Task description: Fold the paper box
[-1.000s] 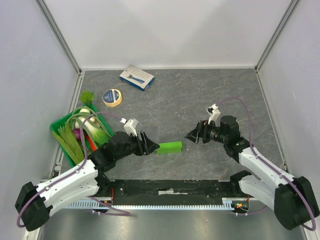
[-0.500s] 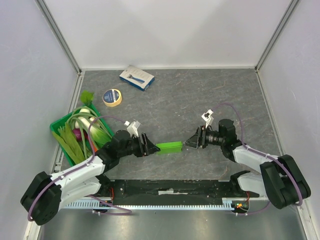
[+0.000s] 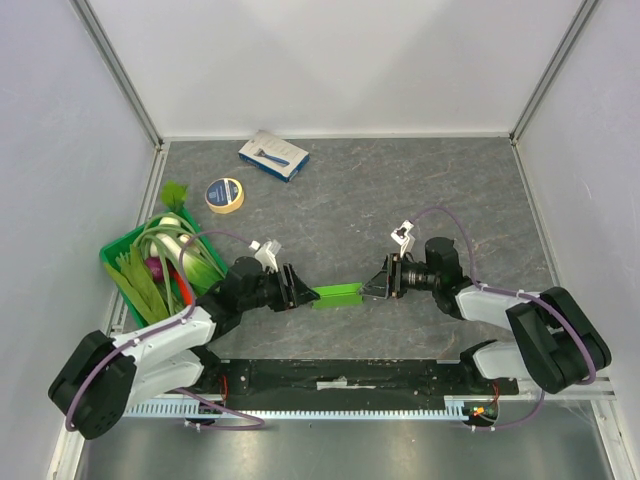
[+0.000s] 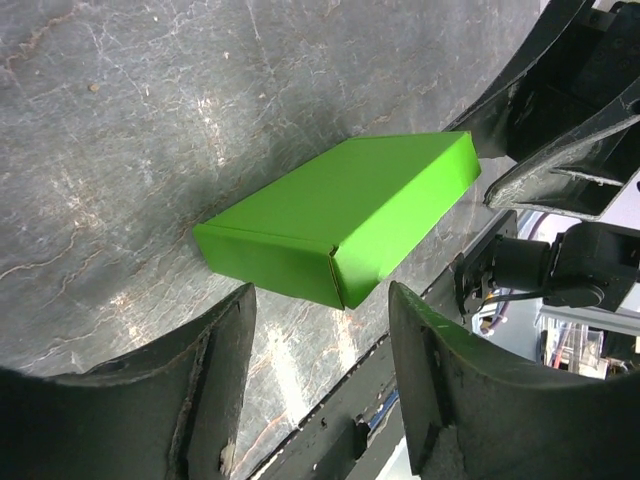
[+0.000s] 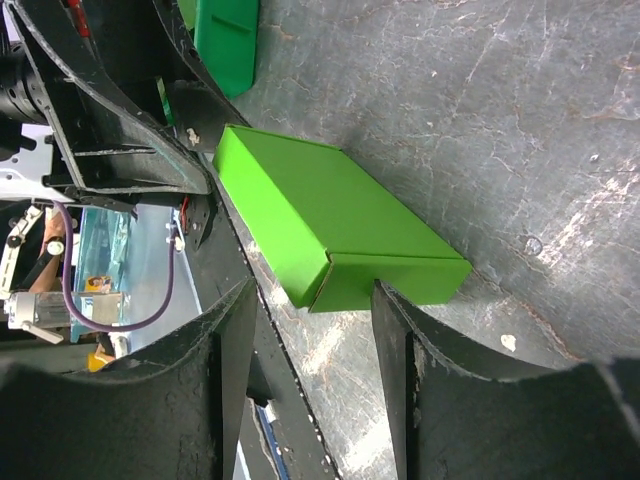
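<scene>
- The left gripper [image 3: 306, 291] is released. In the left wrist view its dark fingers [image 4: 200, 400] stand apart with nothing between them, and the near end of the box [image 3: 338, 294] sits just ahead of their tips.
- The right gripper [image 3: 370, 287] is also spread and holds nothing. In its wrist view the box's end is wider than the gap between the fingers [image 5: 420, 400], so it lies at their mouth, not inside. Whether a tip touches the card cannot be told.
- The box lies flat on the table [image 3: 420, 190], low centre of the top view. It runs lengthwise between the grippers, one at each short end.
- This looks like bracketing: meeting the box from both ends would steady it or press its end walls square. It appears closed already, so the folding seems nearly done.
- The box is thin, matte, lime card, plain and unprinted. It forms a shallow rectangular slab with crisp creases and a visible seam at one corner. Such light card would probably slide if pushed from one side only.
- The table is dark grey, veined with pale streaks and has a slight sheen. The fingers are black, curved and scuffed.
- The crate [image 3: 115, 247], at the left edge, is well apart.
</scene>
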You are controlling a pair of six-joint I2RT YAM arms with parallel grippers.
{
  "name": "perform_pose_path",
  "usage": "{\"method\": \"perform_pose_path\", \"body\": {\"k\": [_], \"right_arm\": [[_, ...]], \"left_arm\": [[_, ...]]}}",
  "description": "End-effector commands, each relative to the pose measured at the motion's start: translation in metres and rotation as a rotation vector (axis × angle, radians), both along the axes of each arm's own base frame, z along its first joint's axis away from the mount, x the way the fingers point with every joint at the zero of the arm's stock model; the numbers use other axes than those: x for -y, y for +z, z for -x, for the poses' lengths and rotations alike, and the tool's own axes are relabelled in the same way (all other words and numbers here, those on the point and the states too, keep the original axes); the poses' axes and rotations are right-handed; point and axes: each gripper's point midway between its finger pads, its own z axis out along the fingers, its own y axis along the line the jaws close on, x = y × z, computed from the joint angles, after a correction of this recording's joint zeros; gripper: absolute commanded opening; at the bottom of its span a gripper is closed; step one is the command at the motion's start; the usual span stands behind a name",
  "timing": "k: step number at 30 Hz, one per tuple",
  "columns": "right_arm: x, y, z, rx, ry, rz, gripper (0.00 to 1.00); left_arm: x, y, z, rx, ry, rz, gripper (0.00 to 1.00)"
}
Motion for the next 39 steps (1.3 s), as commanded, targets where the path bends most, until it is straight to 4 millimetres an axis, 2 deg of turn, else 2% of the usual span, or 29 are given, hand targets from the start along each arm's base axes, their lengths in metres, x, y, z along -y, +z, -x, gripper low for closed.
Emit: {"method": "perform_pose_path", "body": {"k": [1,10,20,23,28,30,31,35,39], "right_arm": [[-0.005,0.016,-0.015,0.074,-0.013,-0.021,0.57],[-0.005,0.014,-0.019,0.044,-0.036,-0.012,0.58],[-0.003,-0.003,-0.021,-0.006,-0.045,0.031,0.53],[0.001,-0.014,-0.021,-0.009,-0.054,0.072,0.51],[0.005,-0.031,-0.018,-0.036,-0.06,0.111,0.38],[0.007,-0.036,-0.016,-0.042,-0.058,0.122,0.29],[0.009,-0.04,-0.014,-0.047,-0.06,0.132,0.27],[0.013,-0.048,-0.006,-0.056,-0.061,0.153,0.17],[0.01,-0.04,-0.007,-0.013,-0.057,0.152,0.12]], "left_arm": [[0.009,0.026,-0.014,0.071,-0.009,0.058,0.63],[0.011,0.029,-0.017,0.081,-0.017,0.067,0.7],[0.009,0.015,-0.021,0.058,-0.011,0.031,0.47],[0.008,0.007,-0.02,0.046,-0.01,0.014,0.4],[0.004,-0.011,-0.017,0.018,-0.009,-0.022,0.25],[0.0,-0.02,-0.013,0.004,-0.006,-0.032,0.21],[-0.002,-0.024,-0.012,-0.002,-0.002,-0.04,0.17],[-0.01,-0.041,0.0,-0.026,0.001,-0.054,0.08],[-0.007,-0.034,0.0,-0.006,-0.018,-0.034,0.07]]}}
